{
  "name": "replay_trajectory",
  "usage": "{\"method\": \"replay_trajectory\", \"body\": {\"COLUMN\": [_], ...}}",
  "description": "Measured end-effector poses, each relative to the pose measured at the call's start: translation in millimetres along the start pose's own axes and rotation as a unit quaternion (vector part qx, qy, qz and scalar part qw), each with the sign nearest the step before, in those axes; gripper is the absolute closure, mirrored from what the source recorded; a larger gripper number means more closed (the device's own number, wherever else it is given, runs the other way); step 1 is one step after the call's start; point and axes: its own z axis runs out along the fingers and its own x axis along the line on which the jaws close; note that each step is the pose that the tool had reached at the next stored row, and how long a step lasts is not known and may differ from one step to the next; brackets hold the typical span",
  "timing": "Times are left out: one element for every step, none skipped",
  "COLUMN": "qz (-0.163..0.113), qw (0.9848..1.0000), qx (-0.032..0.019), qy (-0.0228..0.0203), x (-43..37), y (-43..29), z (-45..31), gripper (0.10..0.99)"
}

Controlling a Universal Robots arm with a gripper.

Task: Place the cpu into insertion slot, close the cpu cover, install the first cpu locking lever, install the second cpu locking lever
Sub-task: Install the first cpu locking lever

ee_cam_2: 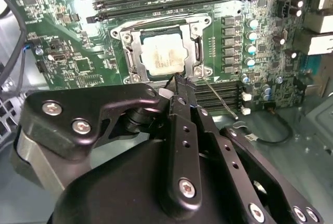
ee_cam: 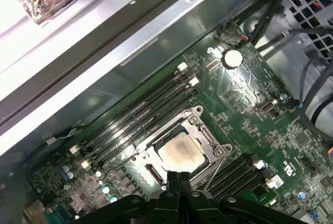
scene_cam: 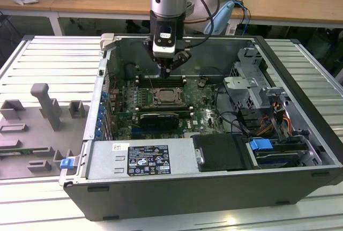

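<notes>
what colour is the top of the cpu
Pale silvery grey, clearest on the cpu in the second wrist view.

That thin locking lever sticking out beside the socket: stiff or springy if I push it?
Likely springy: the locking lever is a thin bare metal rod, so it may flex. Smooth and narrow, it could slip off the gripper.

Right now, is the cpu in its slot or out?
In. In both wrist views the cpu lies seated flat, with the cover down and framing it.
</notes>
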Motion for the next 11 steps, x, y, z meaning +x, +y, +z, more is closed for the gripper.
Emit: {"method": "replay_trajectory", "body": {"qz": [-0.008,-0.015,-0.021,-0.026,-0.03,-0.034,-0.038,-0.042,-0.049,-0.055,-0.06], "qw": [1.0,0.9999,0.9998,0.9997,0.9996,0.9994,0.9993,0.9991,0.9988,0.9985,0.9982], "qx": [-0.0001,-0.0001,-0.0002,-0.0002,-0.0002,-0.0002,-0.0002,-0.0002,-0.0003,-0.0003,-0.0004], "qy": [0.0001,0.0003,0.0004,0.0005,0.0006,0.0007,0.0008,0.0008,0.001,0.0011,0.0012], "x": [0.0,0.0,0.0,0.0,0.0,0.0,0.0,0.0,0.0,0.0,0.0], "y": [0.0,0.0,0.0,0.0,0.0,0.0,0.0,0.0,0.0,0.0,0.0], "z": [0.0,0.0,0.0,0.0,0.0,0.0,0.0,0.0,0.0,0.0,0.0], "gripper": [0.98,0.98,0.98,0.98,0.98,0.98,0.98,0.98,0.98,0.98,0.98]}}
